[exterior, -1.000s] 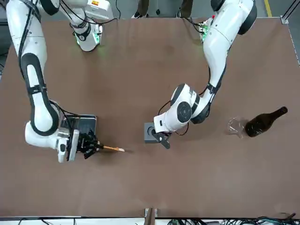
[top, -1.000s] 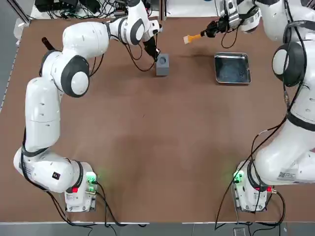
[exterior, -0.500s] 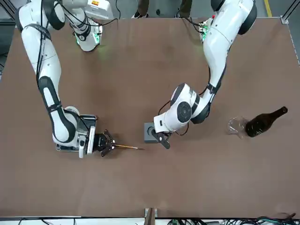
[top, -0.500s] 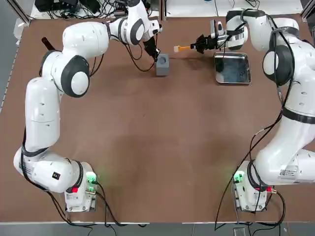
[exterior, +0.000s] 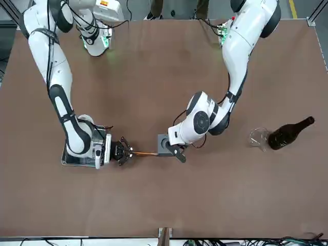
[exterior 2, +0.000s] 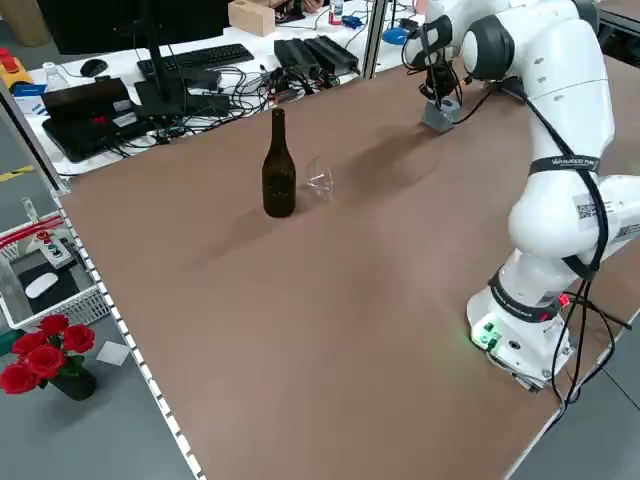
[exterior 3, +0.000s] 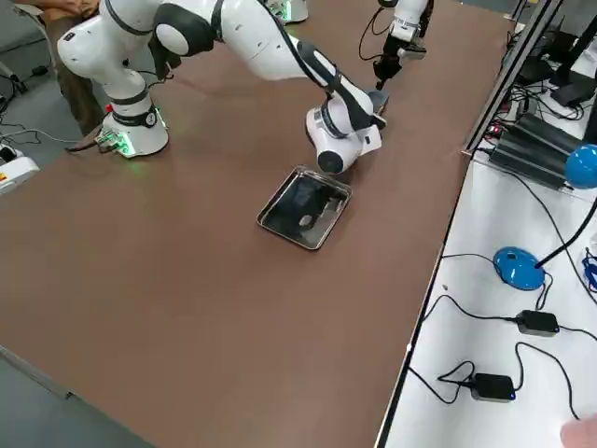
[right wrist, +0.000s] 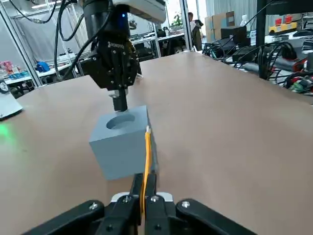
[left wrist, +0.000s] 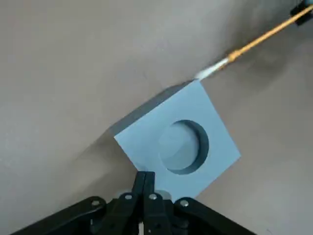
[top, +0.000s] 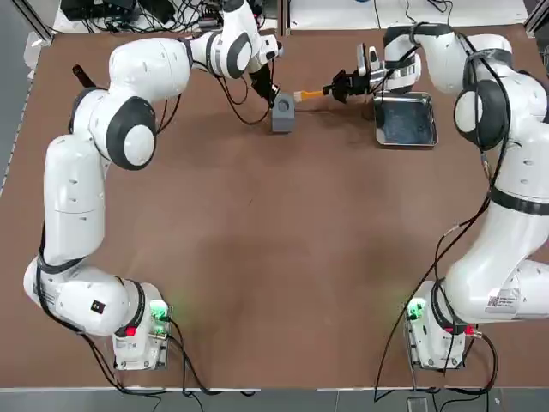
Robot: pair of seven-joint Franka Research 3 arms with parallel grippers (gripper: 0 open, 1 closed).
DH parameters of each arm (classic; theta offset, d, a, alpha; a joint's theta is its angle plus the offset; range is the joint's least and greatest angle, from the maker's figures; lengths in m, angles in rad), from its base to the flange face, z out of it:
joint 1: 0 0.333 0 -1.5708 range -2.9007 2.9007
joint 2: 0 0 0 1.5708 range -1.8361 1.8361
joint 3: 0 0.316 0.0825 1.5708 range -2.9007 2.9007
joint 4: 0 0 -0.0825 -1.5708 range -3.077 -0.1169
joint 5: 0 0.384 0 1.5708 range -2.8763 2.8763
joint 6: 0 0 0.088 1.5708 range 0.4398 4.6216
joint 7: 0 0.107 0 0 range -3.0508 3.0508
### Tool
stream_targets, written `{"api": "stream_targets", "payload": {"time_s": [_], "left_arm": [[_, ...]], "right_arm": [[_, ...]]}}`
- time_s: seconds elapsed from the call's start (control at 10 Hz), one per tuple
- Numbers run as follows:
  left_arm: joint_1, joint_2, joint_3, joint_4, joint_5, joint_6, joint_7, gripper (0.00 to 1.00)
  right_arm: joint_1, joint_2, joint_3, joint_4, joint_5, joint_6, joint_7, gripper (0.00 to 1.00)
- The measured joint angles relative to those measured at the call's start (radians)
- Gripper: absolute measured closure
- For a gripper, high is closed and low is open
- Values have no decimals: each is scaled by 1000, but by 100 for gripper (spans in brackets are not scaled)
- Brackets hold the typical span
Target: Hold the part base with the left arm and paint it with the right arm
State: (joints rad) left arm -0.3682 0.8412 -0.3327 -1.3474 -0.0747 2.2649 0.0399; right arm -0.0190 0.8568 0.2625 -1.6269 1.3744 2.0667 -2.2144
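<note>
With closed left gripper (left wrist: 145,175) at one corner (true hold unclear), steady the small grey cube-like block (left wrist: 215,149) on the brown surface (top: 257,257); stroke lightly using the slim orange-handled paintbrush (left wrist: 269,34), clamped in right gripper (right wrist: 145,177).

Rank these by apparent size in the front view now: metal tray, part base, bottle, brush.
1. Metal tray, partly hidden by the right arm
2. Bottle

Part base and brush: unsure, both are partly covered by grippers.
</note>
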Motion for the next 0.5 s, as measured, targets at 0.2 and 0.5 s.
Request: {"api": "stream_targets", "payload": {"time_s": [0.2, 0.5], "left_arm": [[0, 0, 0, 0, 0, 0, 0, 97], [0, 0, 0, 0, 0, 0, 0, 97]], "right_arm": [[2, 1, 5, -29, 0, 15, -2, 96], [3, 2, 8, -74, 0, 17, -11, 96]]}}
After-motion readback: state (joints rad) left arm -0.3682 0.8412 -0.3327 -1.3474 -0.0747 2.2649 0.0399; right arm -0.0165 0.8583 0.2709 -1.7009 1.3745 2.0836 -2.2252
